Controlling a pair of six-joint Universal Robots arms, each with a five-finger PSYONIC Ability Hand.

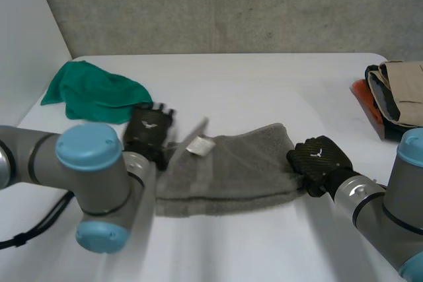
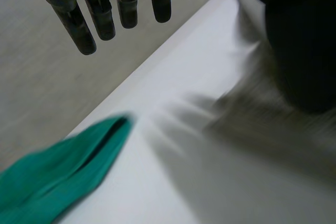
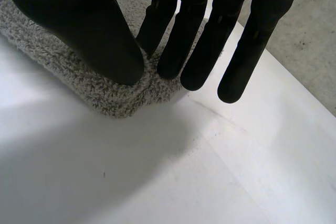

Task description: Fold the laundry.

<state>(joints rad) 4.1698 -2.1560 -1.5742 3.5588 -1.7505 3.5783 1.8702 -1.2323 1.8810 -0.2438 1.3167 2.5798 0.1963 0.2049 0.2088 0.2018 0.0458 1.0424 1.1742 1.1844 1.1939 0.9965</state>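
At the lower right of the head view, the robot's right hand (image 1: pixel 320 158) holds the right end of the grey terry towel (image 1: pixel 225 175). Seen from its wrist, its fingers (image 3: pixel 195 51) are straight with their tips at the towel's rounded edge. The thumb is pressed into the pile opposite them, so the hand pinches the cloth rather than lying flat on it. The left hand (image 1: pixel 149 130), centre-left of the frame, sits at the towel's left end. Its fingers (image 2: pixel 73 24) are straight and hold nothing, and the towel lies off beside its thumb. The towel stretches across the middle of the white bench (image 1: pixel 264 84) and looks folded lengthwise, with a small white label (image 1: pixel 198 145) turned up near the left hand.

The main risk is probably slippage. With only a pinch on its corner, the right hand could slide off or drag the layers askew. The left hand, having no hold, could catch just the top layer and lift the fold unevenly. A wide sweep of the left arm might also snag the crumpled green cloth (image 1: pixel 92 90) at the upper left. The stack of folded clothes (image 1: pixel 396 94) at the right edge lies well apart and seems safe.
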